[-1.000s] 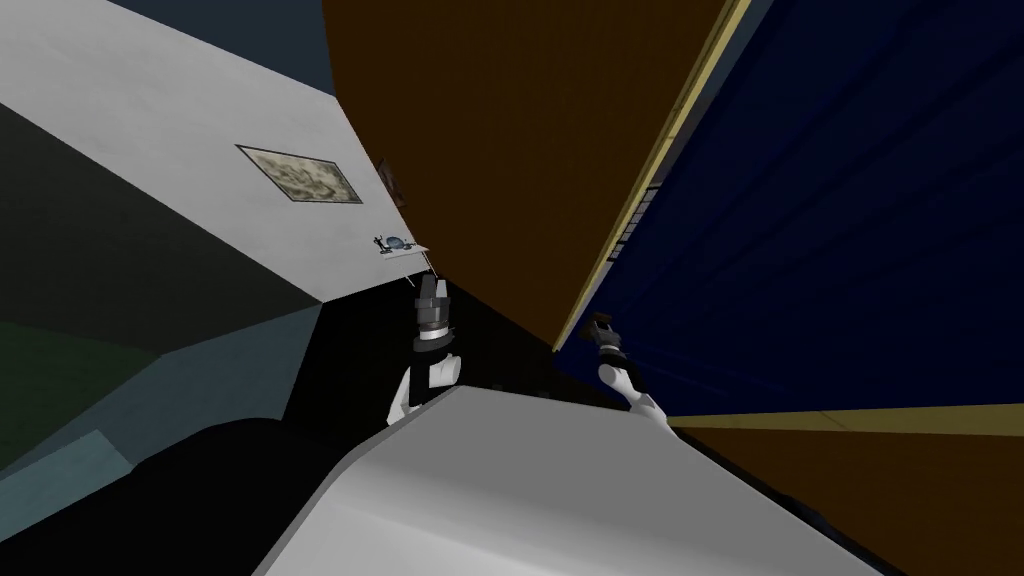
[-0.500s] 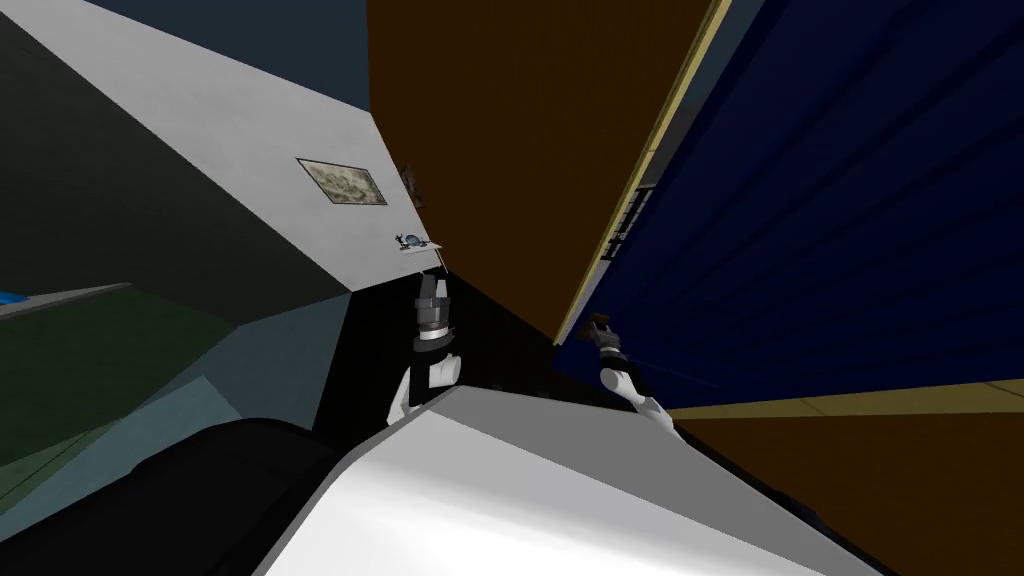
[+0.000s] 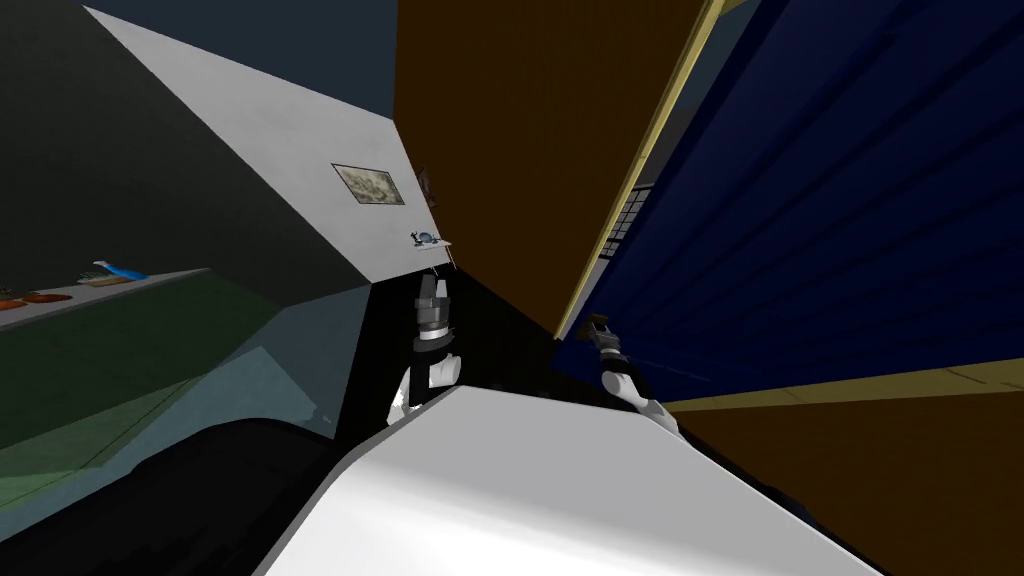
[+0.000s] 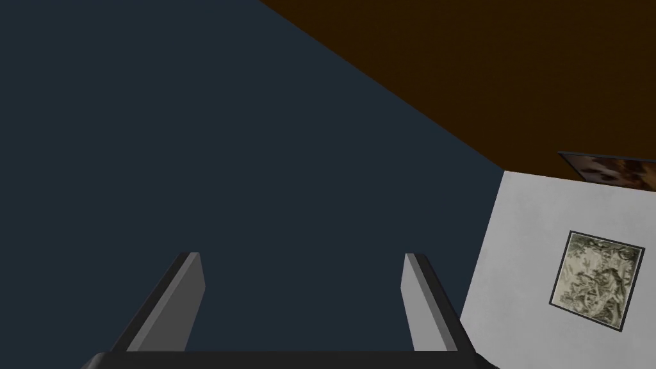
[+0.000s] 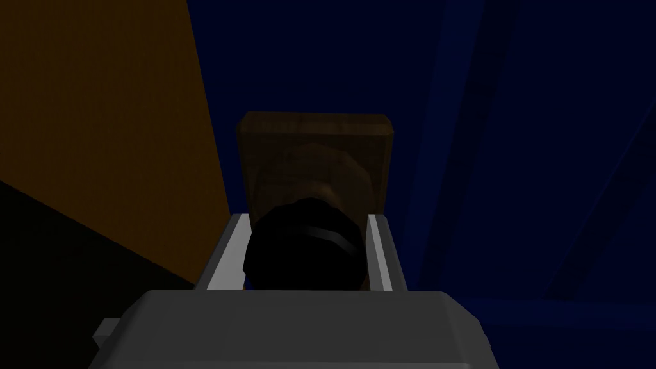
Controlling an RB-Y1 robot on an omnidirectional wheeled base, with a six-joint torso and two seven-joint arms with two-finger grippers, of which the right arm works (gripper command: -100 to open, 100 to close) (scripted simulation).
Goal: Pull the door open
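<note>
Right wrist view | right gripper [image 5: 306,221] jaws clamp dark knob [image 5: 301,253] | left gripper [image 4: 302,257] jaws wide

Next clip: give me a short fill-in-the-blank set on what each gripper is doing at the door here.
1. The right gripper is shut on the door's dark round ____.
2. The brown plate behind that grasp is mounted on a dark ____ door.
3. The left gripper holds nothing and is ____.

Missing words: knob; blue; open.
</note>
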